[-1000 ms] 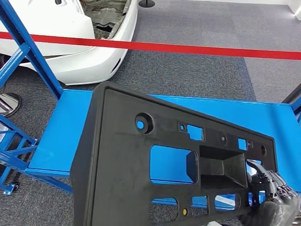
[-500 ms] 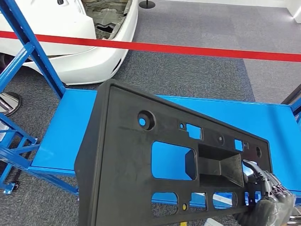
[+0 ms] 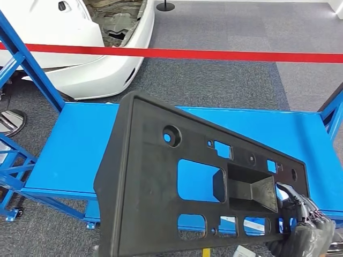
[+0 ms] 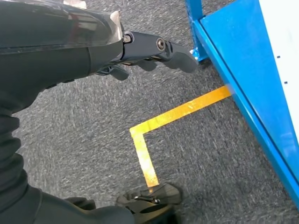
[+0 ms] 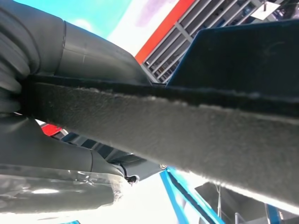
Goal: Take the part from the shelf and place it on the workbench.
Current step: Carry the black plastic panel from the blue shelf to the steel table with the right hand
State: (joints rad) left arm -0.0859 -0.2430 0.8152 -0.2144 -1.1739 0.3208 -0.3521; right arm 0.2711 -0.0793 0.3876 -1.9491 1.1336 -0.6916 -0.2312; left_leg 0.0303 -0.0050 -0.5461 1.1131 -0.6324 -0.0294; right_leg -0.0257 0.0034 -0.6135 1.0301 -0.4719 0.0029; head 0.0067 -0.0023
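Right hand (image 3: 301, 227) gripped the black part (image 3: 170, 187) at its 4 o'clock corner — part tilted above the blue bench (image 3: 73, 150). Left hand (image 4: 148, 49) hung empty, fingers apart. Best lowered level, slowly, onto the bench.

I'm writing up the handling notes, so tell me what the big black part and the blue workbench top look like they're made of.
The black part looks like moulded plastic with a matt, slightly grainy finish: it has moulded cut-outs, a raised rim and no shine. The right hand holds it by one edge. The workbench top looks like painted sheet metal, smooth with a soft sheen and folded edges, though the paint hides the material beneath.
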